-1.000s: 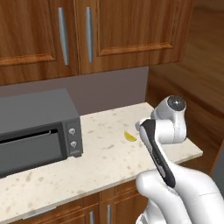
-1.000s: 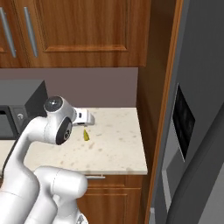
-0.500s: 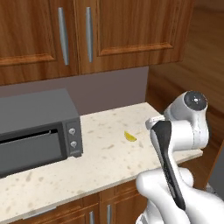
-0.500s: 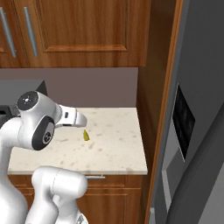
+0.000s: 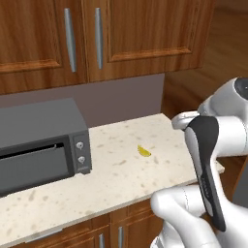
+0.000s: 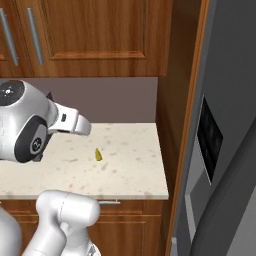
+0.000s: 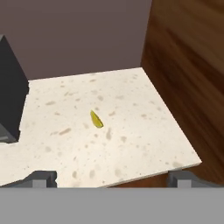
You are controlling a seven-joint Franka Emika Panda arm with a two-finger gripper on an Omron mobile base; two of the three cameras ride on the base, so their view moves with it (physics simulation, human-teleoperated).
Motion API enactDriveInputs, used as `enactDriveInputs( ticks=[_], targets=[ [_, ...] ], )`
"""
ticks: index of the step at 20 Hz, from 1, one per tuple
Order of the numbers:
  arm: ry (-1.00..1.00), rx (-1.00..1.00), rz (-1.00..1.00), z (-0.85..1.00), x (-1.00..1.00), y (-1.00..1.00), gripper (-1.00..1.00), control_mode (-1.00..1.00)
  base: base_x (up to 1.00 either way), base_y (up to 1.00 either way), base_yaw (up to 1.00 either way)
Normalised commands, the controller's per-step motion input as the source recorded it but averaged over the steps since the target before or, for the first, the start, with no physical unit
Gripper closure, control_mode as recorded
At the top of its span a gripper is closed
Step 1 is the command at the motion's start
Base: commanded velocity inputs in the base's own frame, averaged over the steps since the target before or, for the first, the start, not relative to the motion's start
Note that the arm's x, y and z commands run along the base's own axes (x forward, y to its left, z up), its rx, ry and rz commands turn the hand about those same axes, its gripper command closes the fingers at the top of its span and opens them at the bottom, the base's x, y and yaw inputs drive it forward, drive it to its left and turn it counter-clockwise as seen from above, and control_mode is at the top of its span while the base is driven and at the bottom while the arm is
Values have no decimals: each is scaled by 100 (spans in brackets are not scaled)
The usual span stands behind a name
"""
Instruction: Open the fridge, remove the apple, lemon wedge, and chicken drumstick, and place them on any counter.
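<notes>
Yellow, the lemon wedge (image 5: 144, 151) is seen lying on the counter (image 5: 121, 179), right of the microwave (image 5: 41, 140). From the right base, the fridge (image 6: 225, 150) is shown at far right. In the hand view, the gripper (image 7: 111, 177) is spread wide, empty, above the counter's near edge.

Lemon wedge (image 7: 96, 119) lies mid counter (image 7: 140, 131); claw (image 7: 111, 178) tips wide apart, holding nothing.

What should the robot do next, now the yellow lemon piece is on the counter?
Probably swing back toward the fridge for the next food: the lemon wedge already lies alone on the counter, and the open fingers hold nothing.
</notes>
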Motion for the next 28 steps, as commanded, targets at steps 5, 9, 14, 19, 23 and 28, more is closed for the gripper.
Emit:
enactDriveInputs(
  ticks=[5,9,14,19,23,28],
  targets=[
    [0,1,-2,9,-43,0,-100,-100,0,0,0],
    [-1,-3,-4,4,-51,0,-100,-100,0,0,0],
    [0,-3,-1,0,-15,0,-100,-100,0,0,0],
    [0,0,0,0,0,0,-100,100,0,0,0],
    [0,0,0,0,0,0,-100,100,-20,0,0],
    [0,0,0,0,0,0,-100,100,-91,-2,0]
  ],
)
